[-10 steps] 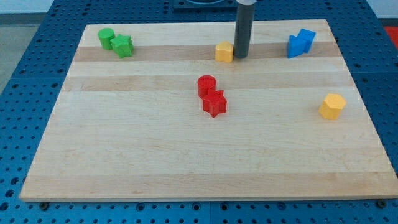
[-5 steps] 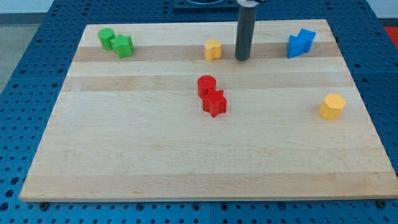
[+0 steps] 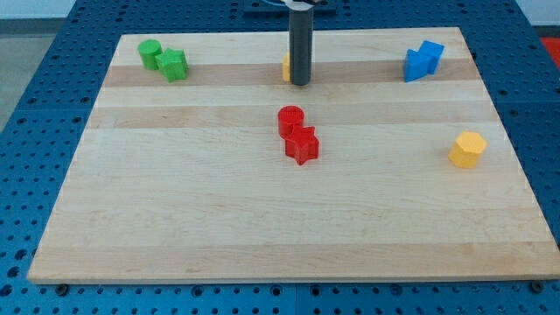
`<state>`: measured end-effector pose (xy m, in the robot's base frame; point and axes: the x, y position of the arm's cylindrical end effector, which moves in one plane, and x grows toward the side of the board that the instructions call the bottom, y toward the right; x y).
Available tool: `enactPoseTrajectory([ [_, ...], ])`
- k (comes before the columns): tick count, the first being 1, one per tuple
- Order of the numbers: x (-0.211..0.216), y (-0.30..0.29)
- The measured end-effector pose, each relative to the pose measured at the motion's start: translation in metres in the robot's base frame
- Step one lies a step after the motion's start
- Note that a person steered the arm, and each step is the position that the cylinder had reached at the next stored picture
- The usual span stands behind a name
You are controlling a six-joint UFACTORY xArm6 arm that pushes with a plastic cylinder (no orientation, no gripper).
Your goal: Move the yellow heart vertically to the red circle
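Observation:
The yellow heart [image 3: 286, 66] lies near the view's top centre, mostly hidden behind my rod; only its left edge shows. My tip [image 3: 300, 83] stands right at it, on its lower right side. The red circle [image 3: 290, 120] sits at the board's centre, a short way below the tip. A red star [image 3: 302, 145] touches the red circle's lower right side.
A green circle [image 3: 150, 53] and a green star [image 3: 173, 64] sit at the top left. Two blue blocks [image 3: 423, 59] sit at the top right. A yellow hexagon [image 3: 467, 150] lies at the right. The wooden board [image 3: 175, 210] rests on a blue pegboard.
The yellow heart slid left from beside the rod. My tip then moved left from the heart's right side and now stands in front of it, covering most of it.

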<state>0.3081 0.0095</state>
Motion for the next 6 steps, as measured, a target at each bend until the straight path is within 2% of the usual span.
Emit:
enactPoseTrajectory([
  [1,-0.031,-0.004],
  [3,-0.033,-0.001],
  [5,0.073,0.159],
  [6,0.097,0.196],
])
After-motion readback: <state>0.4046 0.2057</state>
